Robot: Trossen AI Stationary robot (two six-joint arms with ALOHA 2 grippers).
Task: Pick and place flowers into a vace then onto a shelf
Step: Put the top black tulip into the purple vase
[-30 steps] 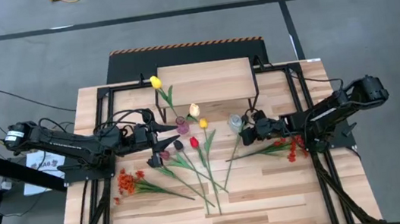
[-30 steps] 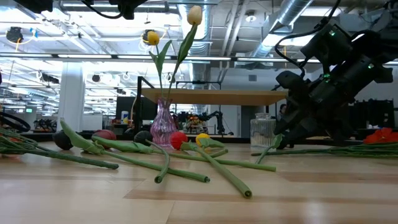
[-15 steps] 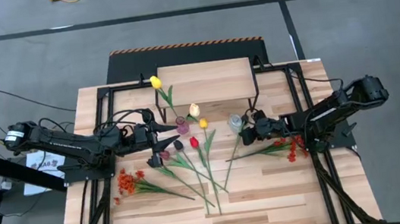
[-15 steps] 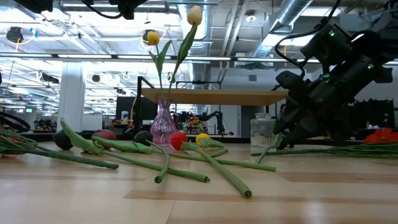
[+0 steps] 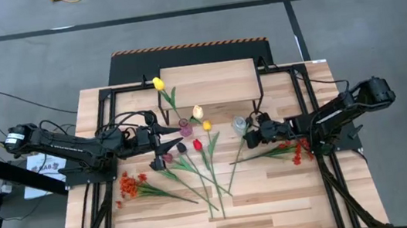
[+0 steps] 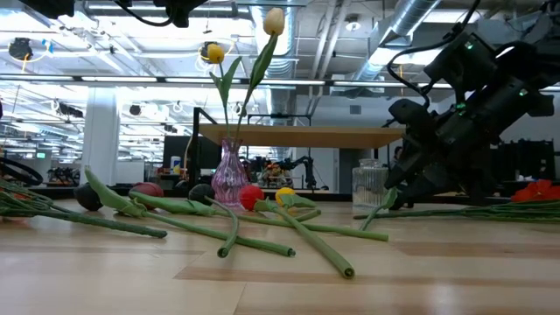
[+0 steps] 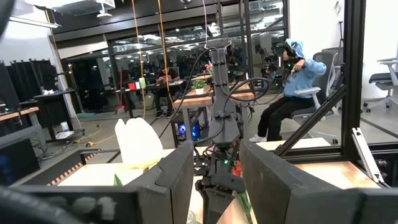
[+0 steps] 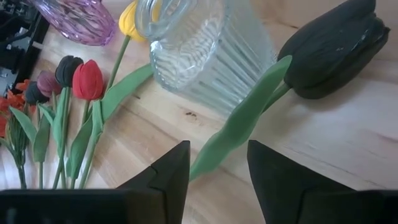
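Note:
A pink vase (image 5: 183,123) (image 6: 229,175) stands on the table in front of the shelf (image 5: 207,82) and holds a yellow tulip (image 6: 214,53) and a cream tulip (image 6: 274,20). My left gripper (image 5: 164,138) (image 7: 216,163) hovers open and high beside the cream head (image 7: 138,142), nothing between its fingers. My right gripper (image 5: 256,133) (image 8: 217,158) slants down, open, next to a clear glass vase (image 8: 202,46). A dark tulip (image 8: 336,43) lies by that vase, its green leaf (image 8: 239,121) running in between the right fingers. Several tulips (image 5: 197,157) lie loose mid-table. My right gripper's open fingers stand on either side of the lower part of the dark tulip's leaf, coming at it slanting down from the table's right. Whether a finger touches the leaf I cannot tell. The tulip's head rests on the table.
Orange-red sprays (image 5: 297,149) lie at the table's near left (image 5: 129,185) and under the right arm. Long stems (image 6: 289,232) cross the middle of the table toward the near edge. The black frame rails (image 5: 105,134) run along both sides.

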